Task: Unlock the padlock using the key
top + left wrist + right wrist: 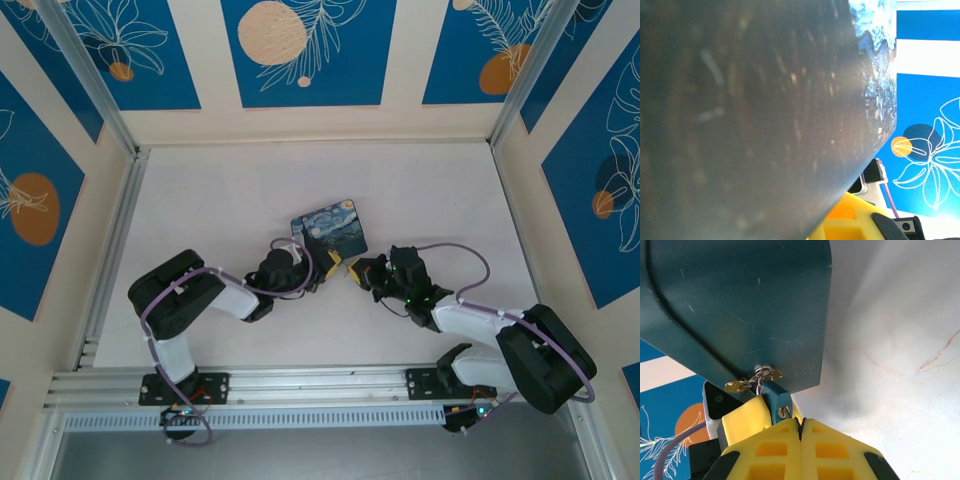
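The padlock (pixel 332 228), a small teal block, hangs at the latch of a box with a starry-night print, which stands turned on the table. My left gripper (pixel 312 262) is shut on the padlock. The box's dark back (pixel 765 100) presses close against the left wrist camera, above one yellow fingertip (pixel 847 224). In the right wrist view the padlock hangs by its shackle from the box's (pixel 740 300) latch, with its keyhole facing my right gripper. My right gripper (pixel 801 426) (pixel 352 272) is shut, and the key's near end reaches its fingertips.
Both arms meet mid-table over the white tabletop (pixel 440 200). Blue-and-cream patterned walls (pixel 300 50) and metal posts (pixel 110 230) enclose it. A purple cable (pixel 470 255) loops off the right wrist. The left gripper's yellow finger (pixel 742 417) sits just left of the padlock.
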Tool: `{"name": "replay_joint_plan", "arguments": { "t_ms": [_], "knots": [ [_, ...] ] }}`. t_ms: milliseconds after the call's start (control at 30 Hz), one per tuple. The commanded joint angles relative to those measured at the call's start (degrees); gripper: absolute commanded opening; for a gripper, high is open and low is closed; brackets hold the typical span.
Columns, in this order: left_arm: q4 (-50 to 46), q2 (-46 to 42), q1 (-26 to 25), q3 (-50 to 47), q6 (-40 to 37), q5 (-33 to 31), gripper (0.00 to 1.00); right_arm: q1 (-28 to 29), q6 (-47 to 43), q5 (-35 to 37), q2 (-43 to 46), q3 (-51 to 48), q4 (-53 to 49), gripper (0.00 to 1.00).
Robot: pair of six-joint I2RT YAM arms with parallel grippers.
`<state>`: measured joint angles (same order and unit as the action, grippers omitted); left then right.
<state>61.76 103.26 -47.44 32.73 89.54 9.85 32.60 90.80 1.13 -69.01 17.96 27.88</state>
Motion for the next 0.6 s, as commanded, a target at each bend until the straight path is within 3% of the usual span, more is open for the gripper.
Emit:
{"name": "replay_joint_plan", "arguments": {
  "t_ms": [0,567],
  "knots": [
    [3.0,0.4,-1.0,2.1,0.2,0.3,0.00,-0.3,-1.7,0.3,-0.5,2.0,1.6,0.00],
    [4.3,-0.2,-2.7,3.7,2.2,0.1,0.00,-1.2,-14.0,-1.2,-2.3,3.4,5.5,0.00]
  ]
}}
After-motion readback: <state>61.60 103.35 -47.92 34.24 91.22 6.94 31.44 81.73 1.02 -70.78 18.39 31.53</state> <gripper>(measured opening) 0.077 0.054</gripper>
